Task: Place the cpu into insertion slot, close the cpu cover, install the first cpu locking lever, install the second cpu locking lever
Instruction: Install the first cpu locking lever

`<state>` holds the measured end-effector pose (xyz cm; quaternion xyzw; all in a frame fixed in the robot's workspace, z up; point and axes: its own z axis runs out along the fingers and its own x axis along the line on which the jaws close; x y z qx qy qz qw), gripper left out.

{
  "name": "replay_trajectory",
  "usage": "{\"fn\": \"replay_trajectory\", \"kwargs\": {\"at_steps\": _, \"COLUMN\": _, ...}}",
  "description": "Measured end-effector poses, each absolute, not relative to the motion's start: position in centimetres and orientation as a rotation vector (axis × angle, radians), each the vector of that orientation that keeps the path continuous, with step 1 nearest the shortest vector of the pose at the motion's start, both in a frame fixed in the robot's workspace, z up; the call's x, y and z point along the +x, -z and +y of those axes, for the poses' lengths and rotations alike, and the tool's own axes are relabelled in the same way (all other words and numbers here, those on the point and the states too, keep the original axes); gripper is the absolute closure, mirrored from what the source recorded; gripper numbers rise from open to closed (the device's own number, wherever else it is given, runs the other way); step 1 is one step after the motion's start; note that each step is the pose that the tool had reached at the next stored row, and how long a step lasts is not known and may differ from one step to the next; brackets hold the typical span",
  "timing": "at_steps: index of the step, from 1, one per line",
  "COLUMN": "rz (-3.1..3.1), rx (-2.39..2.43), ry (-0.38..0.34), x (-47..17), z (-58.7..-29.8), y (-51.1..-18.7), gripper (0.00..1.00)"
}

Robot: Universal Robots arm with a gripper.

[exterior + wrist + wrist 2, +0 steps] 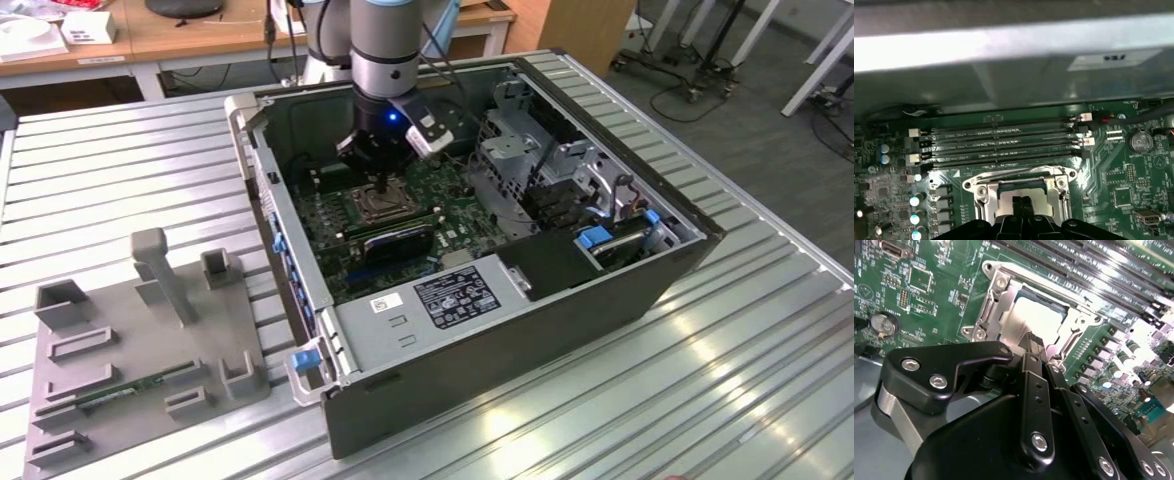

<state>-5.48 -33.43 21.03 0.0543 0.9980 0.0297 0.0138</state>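
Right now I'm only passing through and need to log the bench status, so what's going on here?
A robot arm reaches down into an open computer case lying on a metal table. Its gripper is right over the insertion slot on the green motherboard, fingertips together. In both wrist views the cpu sits in the slot with the cpu cover down around it.

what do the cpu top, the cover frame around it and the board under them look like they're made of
The cpu top looks like dull brushed metal, silvery with a soft sheen. The cpu cover looks like thin stamped steel, brighter, with sharp highlights along its edges. The motherboard looks like green lacquered circuit laminate, glossy, with fine traces. The tool looks like matte black metal or plastic; hard to tell which.
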Motion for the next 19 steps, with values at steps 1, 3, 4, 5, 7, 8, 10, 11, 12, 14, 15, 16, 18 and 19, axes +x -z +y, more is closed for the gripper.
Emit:
{"fn": "replay_trajectory", "kwargs": {"at_steps": 1, "rz": 3.111, "rx": 0.169, "ry": -0.089, "x": -5.43, "z": -33.55, "y": -21.06, "gripper": 0.89}}
{"fn": "replay_trajectory", "kwargs": {"at_steps": 3, "rz": 3.118, "rx": 0.17, "ry": -0.08, "x": -5.38, "z": -33.82, "y": -21.19, "gripper": 0.89}}
{"fn": "replay_trajectory", "kwargs": {"at_steps": 4, "rz": 3.121, "rx": 0.17, "ry": -0.077, "x": -5.35, "z": -33.94, "y": -21.25, "gripper": 0.89}}
{"fn": "replay_trajectory", "kwargs": {"at_steps": 5, "rz": 3.123, "rx": 0.17, "ry": -0.076, "x": -5.33, "z": -34.04, "y": -21.33, "gripper": 0.89}}
{"fn": "replay_trajectory", "kwargs": {"at_steps": 7, "rz": 3.126, "rx": 0.17, "ry": -0.074, "x": -5.31, "z": -34.13, "y": -21.47, "gripper": 0.89}}
{"fn": "replay_trajectory", "kwargs": {"at_steps": 8, "rz": 3.126, "rx": 0.171, "ry": -0.075, "x": -5.32, "z": -34.12, "y": -21.46, "gripper": 0.89}}
{"fn": "replay_trajectory", "kwargs": {"at_steps": 10, "rz": 3.126, "rx": 0.167, "ry": -0.075, "x": -5.33, "z": -34.12, "y": -21.46, "gripper": 0.89}}
{"fn": "replay_trajectory", "kwargs": {"at_steps": 11, "rz": 3.126, "rx": 0.161, "ry": -0.075, "x": -5.37, "z": -34.13, "y": -21.47, "gripper": 0.89}}
{"fn": "replay_trajectory", "kwargs": {"at_steps": 12, "rz": 3.125, "rx": 0.152, "ry": -0.075, "x": -5.38, "z": -34.13, "y": -21.47, "gripper": 0.89}}
{"fn": "replay_trajectory", "kwargs": {"at_steps": 14, "rz": 3.124, "rx": 0.129, "ry": -0.075, "x": -5.39, "z": -34.13, "y": -21.46, "gripper": 0.89}}
{"fn": "replay_trajectory", "kwargs": {"at_steps": 15, "rz": 3.123, "rx": 0.121, "ry": -0.075, "x": -5.41, "z": -34.13, "y": -21.47, "gripper": 0.89}}
{"fn": "replay_trajectory", "kwargs": {"at_steps": 16, "rz": 3.123, "rx": 0.118, "ry": -0.075, "x": -5.43, "z": -34.13, "y": -21.47, "gripper": 0.89}}
{"fn": "replay_trajectory", "kwargs": {"at_steps": 18, "rz": 3.123, "rx": 0.118, "ry": -0.075, "x": -5.43, "z": -34.13, "y": -21.47, "gripper": 0.89}}
{"fn": "replay_trajectory", "kwargs": {"at_steps": 19, "rz": 3.123, "rx": 0.118, "ry": -0.075, "x": -5.43, "z": -34.13, "y": -21.47, "gripper": 0.89}}
